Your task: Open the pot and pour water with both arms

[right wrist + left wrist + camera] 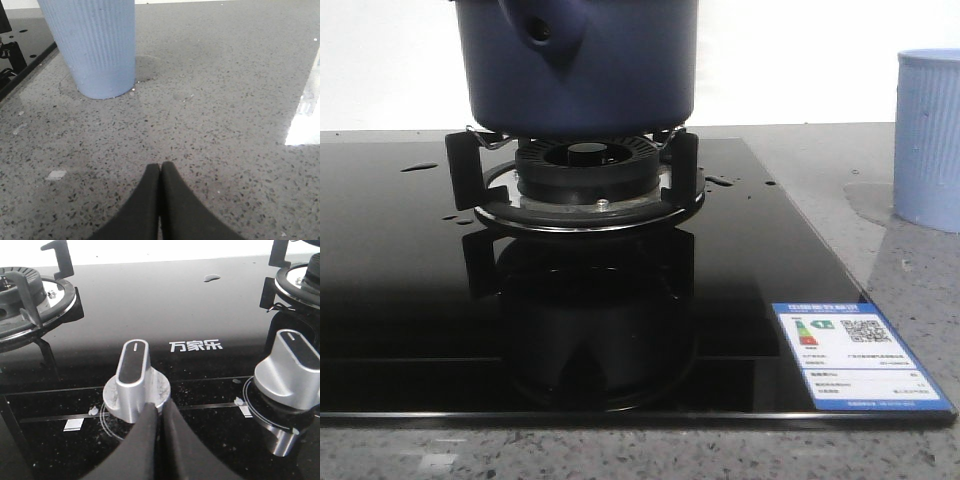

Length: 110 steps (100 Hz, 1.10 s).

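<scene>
The dark navy-blue pot (582,60) stands on the gas burner's black supports (582,178), its handle socket with a round hole facing the camera; its top is cut off by the frame. My left gripper (159,404) is shut and empty, its tips just in front of a silver stove knob (135,380). My right gripper (160,166) is shut and empty above the grey speckled counter, a short way from the pale blue ribbed cup (92,45). Neither gripper shows in the front view.
The black glass stove top (410,290) bears water drops and a label sticker (858,358). The ribbed cup (928,140) stands on the counter right of the stove. A second knob (292,365) and two burners (30,300) show in the left wrist view.
</scene>
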Each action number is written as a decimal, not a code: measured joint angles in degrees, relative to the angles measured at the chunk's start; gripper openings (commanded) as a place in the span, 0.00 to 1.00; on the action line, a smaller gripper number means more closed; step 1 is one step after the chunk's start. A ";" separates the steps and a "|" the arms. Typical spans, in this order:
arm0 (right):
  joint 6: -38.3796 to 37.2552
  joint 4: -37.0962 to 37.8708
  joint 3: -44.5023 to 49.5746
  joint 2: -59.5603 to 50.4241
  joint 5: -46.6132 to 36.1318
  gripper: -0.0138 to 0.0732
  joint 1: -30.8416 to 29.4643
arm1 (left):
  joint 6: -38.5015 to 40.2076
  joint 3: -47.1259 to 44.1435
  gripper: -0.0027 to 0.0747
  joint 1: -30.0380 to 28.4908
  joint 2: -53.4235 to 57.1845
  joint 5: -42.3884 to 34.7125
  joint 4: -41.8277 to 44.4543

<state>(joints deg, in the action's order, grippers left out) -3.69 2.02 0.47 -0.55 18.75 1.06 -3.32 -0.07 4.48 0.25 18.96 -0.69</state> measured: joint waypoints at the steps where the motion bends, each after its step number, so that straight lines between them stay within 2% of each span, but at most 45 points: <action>1: 0.00 0.00 0.00 0.00 0.00 0.07 0.00 | 0.00 0.00 0.01 0.00 0.00 0.00 0.00; 83: 0.00 1.05 0.00 0.00 0.00 0.07 0.00 | 0.00 0.07 0.01 0.00 0.00 0.00 0.00; 110: 0.00 5.31 0.10 0.00 -9.66 0.07 0.00 | 0.00 0.00 0.01 0.00 0.00 0.00 0.23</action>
<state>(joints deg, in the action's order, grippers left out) -3.69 7.33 0.58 -0.55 9.09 1.06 -3.32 -0.07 4.48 0.25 18.96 -0.46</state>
